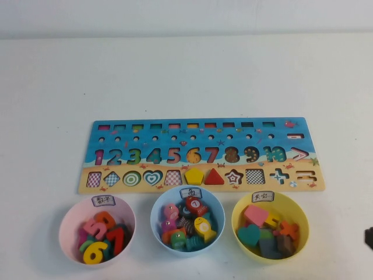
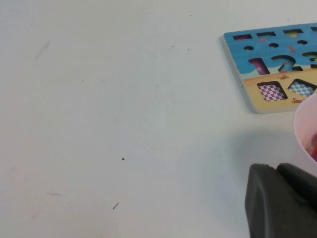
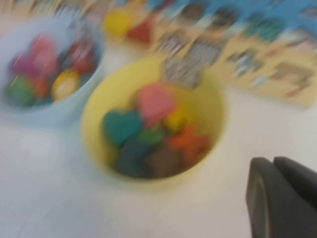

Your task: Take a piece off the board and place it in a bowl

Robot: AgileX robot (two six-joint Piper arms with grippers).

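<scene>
Start of the task: red 7 [image 1: 212, 154] lies in the pink bowl. Right tool [image 3: 282, 198] shut and empty, beside the yellow bowl [image 3: 94, 114]; left tool [image 2: 280, 201] parked near the pink bowl [image 1: 73, 219], shut. Next: withdraw the right tool.

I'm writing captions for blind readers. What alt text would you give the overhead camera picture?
A long blue puzzle board lies on a white table, with a pink bowl, a blue bowl and a yellow bowl of coloured pieces in a row in front. A red 7 lies in the pink bowl. Only the right gripper shows, at the right edge.
</scene>
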